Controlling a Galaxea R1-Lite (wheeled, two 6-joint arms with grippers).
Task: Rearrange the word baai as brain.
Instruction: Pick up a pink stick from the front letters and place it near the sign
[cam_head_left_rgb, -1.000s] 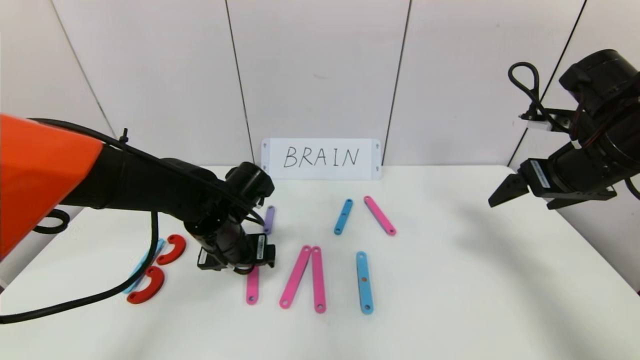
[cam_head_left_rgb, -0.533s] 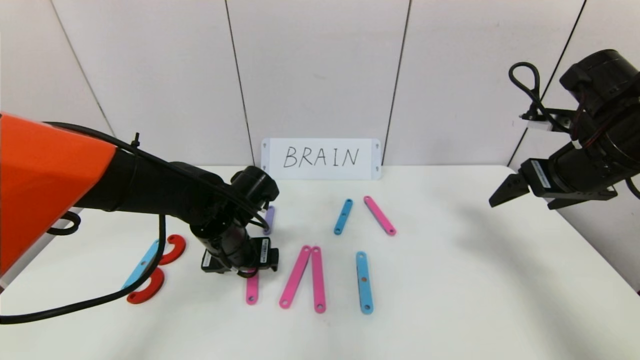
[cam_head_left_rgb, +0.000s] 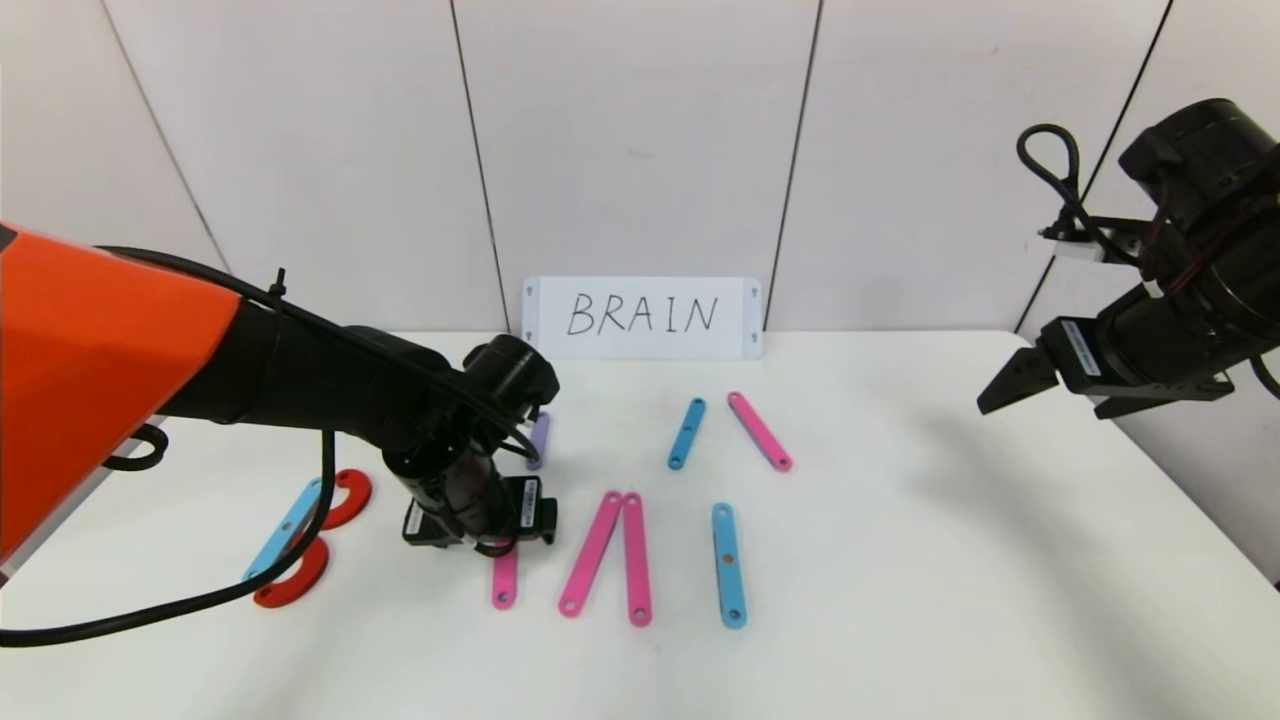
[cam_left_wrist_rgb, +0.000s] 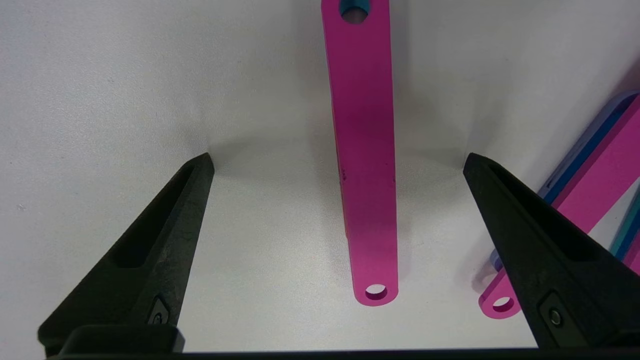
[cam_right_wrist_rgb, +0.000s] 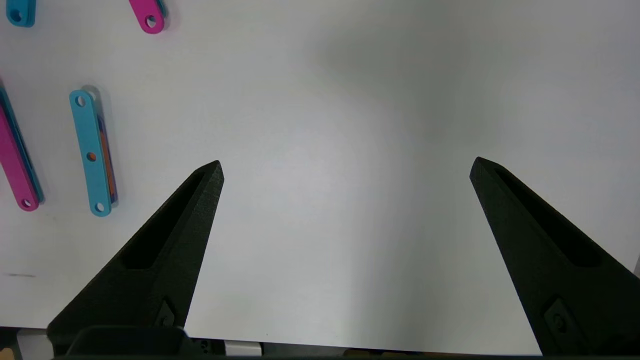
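Note:
The letters lie flat on the white table (cam_head_left_rgb: 900, 560). At the left, a light-blue strip (cam_head_left_rgb: 283, 530) and two red curves (cam_head_left_rgb: 345, 497) form a B. My left gripper (cam_head_left_rgb: 490, 540) points down over a pink strip (cam_head_left_rgb: 503, 583). In the left wrist view this pink strip (cam_left_wrist_rgb: 367, 175) runs between the open fingers of my left gripper (cam_left_wrist_rgb: 338, 157), touching neither. A purple strip (cam_head_left_rgb: 539, 440) lies just behind. Two pink strips (cam_head_left_rgb: 592, 550) meet in an inverted V, and a blue strip (cam_head_left_rgb: 728, 565) lies to their right. My right gripper (cam_head_left_rgb: 1010, 385) hangs open and empty above the table's right side (cam_right_wrist_rgb: 347, 162).
A white card (cam_head_left_rgb: 642, 317) with BRAIN handwritten on it leans on the back wall. A short blue strip (cam_head_left_rgb: 686, 432) and a slanted pink strip (cam_head_left_rgb: 760, 430) lie behind the row. A black cable (cam_head_left_rgb: 200, 595) trails over the table's front left.
My left arm has shifted a little to the right and lower over the pink strip, uncovering the light-blue strip at the left. The right arm has not moved.

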